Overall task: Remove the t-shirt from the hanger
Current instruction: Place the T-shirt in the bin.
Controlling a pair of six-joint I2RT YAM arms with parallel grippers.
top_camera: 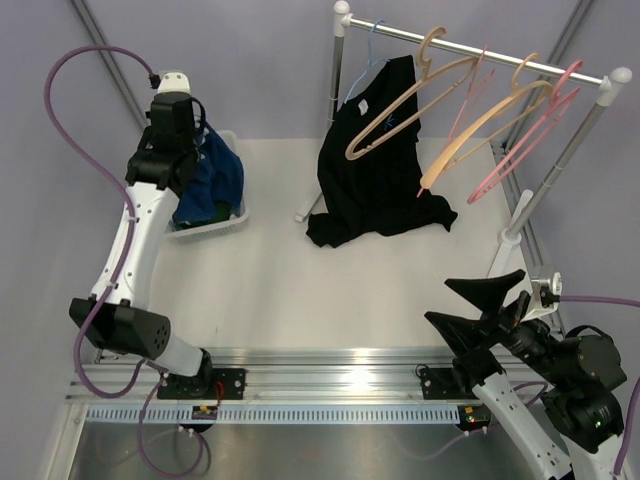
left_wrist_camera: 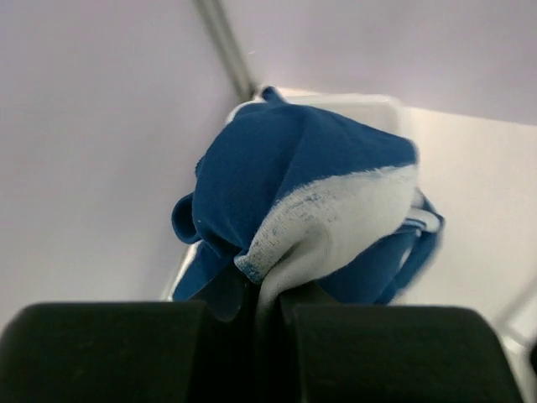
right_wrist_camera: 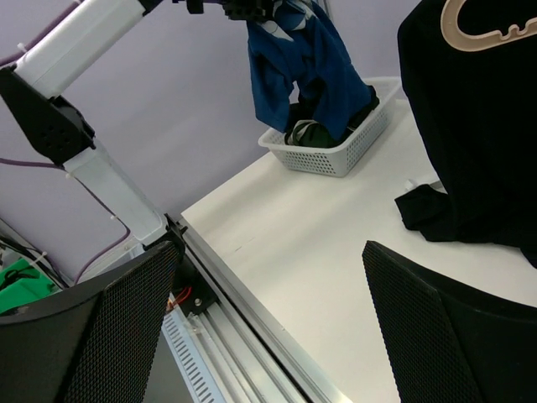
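Standing on the white desk [top_camera: 270, 290], a rack [top_camera: 480, 52] is seen; a black t-shirt [top_camera: 365, 190] is hung from it on a blue hanger [top_camera: 372, 45], its hem touching the desk. A blue t-shirt [top_camera: 215, 180] is clenched in the left claw [left_wrist_camera: 267, 306] above a white basket [top_camera: 225, 228]. The right claw [top_camera: 478, 305] is spread wide and nothing is grasped by it.

Table [top_camera: 270, 290] between basket [top_camera: 215, 230] and hanging black t-shirt [top_camera: 365, 190] lies open; hangers [top_camera: 430, 45] crowd the rail [top_camera: 500, 57] above.
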